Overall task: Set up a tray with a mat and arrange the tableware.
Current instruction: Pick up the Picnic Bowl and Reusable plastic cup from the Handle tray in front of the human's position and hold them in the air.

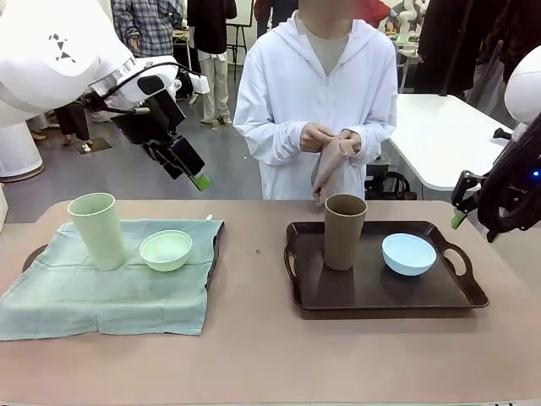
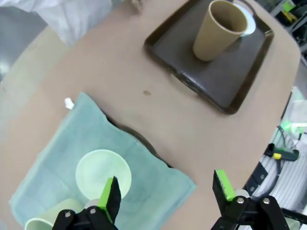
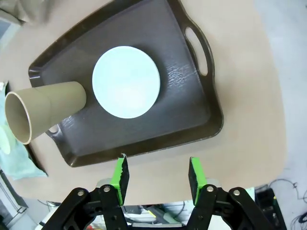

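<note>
**Tableware set out in two pairs**

On the table (image 1: 254,359), the left tray (image 1: 31,256) is almost wholly covered. Only a dark rim peeps out at each side of the green mat (image 1: 110,300) draped over it. The brown tray (image 1: 385,306) to the right lies bare and in full sight.

At the far side a person holds a beige cloth (image 1: 331,165) bunched in both hands (image 1: 325,135), and its shape is hard to make out.

The pale green tumbler (image 1: 97,230) stands upright on the mat with the mint bowl (image 1: 166,249) just beside it. In the left wrist view the bottom edge cuts this tumbler off. The brown tumbler (image 1: 344,230) stands upright on the bare tray, with the light blue bowl (image 1: 408,254) near it on the right. In the left wrist view that bowl is largely hidden behind the tumbler.

The left gripper (image 2: 167,184) hangs above the mat's side of the table. Its jaws are spread wide, holding and touching nothing. The right gripper (image 3: 158,165) is partly cut off at the edge of the front view. Its own camera shows it above the near rim of the brown tray, jaws moderately apart and empty.
</note>
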Available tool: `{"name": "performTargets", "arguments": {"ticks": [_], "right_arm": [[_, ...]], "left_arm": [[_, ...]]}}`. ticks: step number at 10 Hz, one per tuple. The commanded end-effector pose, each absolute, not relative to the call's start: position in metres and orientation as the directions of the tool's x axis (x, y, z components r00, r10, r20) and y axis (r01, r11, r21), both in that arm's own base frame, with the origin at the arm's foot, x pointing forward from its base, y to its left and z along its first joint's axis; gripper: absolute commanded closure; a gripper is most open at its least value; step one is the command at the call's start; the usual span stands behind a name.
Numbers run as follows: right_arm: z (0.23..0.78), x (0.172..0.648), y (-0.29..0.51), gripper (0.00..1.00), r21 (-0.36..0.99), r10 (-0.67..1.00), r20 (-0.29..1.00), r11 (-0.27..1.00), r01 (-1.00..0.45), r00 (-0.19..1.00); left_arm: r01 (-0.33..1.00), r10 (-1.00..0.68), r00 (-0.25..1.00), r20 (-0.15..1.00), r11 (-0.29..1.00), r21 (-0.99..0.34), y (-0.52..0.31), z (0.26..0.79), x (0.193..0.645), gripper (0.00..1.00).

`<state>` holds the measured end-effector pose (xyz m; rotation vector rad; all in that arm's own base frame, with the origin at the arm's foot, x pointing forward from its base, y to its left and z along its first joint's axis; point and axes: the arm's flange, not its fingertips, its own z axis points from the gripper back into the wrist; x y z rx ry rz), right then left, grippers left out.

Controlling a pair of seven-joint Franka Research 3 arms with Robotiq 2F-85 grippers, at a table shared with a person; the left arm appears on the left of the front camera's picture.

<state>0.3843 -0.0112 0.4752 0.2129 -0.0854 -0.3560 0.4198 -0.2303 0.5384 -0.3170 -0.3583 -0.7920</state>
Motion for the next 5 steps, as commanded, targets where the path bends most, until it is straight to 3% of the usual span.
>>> {"name": "performTargets", "arguments": {"ticks": [1, 3, 5], "right_arm": [[0.48, 0.381, -0.008, 0.34, 0.203, -0.357, 0.057, 0.919, 0.339, 0.932], [0.478, 0.384, -0.01, 0.34, 0.225, -0.351, 0.051, 0.916, 0.332, 0.935], [0.463, 0.425, 0.002, 0.34, 0.165, -0.313, 0.049, 0.939, 0.301, 0.949]], "left_arm": [[0.736, -0.632, 0.65, 0.422, 0.662, -0.142, -0.228, 0.546, 0.416, 0.0], [0.736, -0.628, 0.648, 0.43, 0.663, -0.141, -0.228, 0.543, 0.419, 0.0], [0.854, -0.759, 0.452, 0.469, 0.521, 0.02, -0.28, 0.528, 0.456, 0.0]]}}
